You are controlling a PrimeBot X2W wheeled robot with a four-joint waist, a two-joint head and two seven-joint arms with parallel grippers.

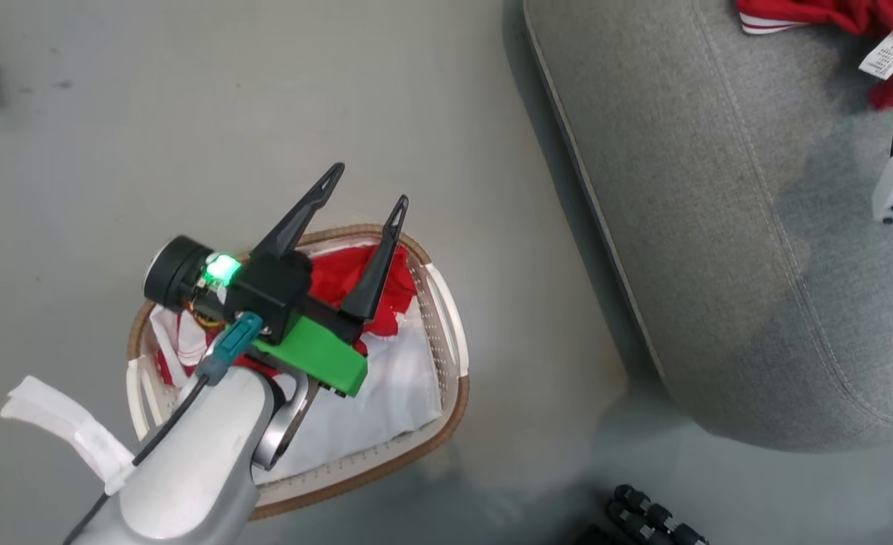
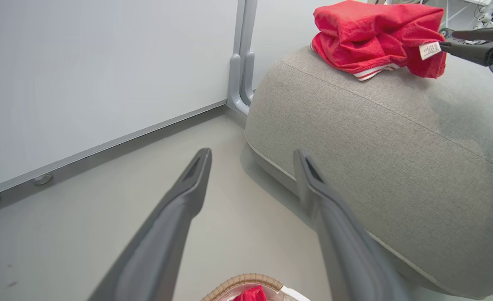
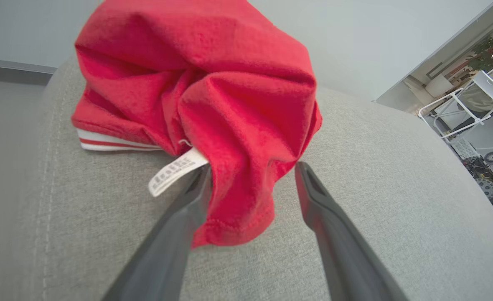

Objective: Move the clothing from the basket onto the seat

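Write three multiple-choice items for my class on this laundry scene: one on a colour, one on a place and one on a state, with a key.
1. What colour is the rim of the basket? A brown; B blue; C black.
2. Where does the tagged red garment lie? A in the basket; B on the floor; C on the grey seat.
3. How does the left pincer stand? A shut on red cloth; B open and empty; C shut on a handle.
Key: 1 A, the woven rim shows brown; 2 C, it sits bunched on the cushion top; 3 B, its fingers spread apart above the basket with nothing between them.
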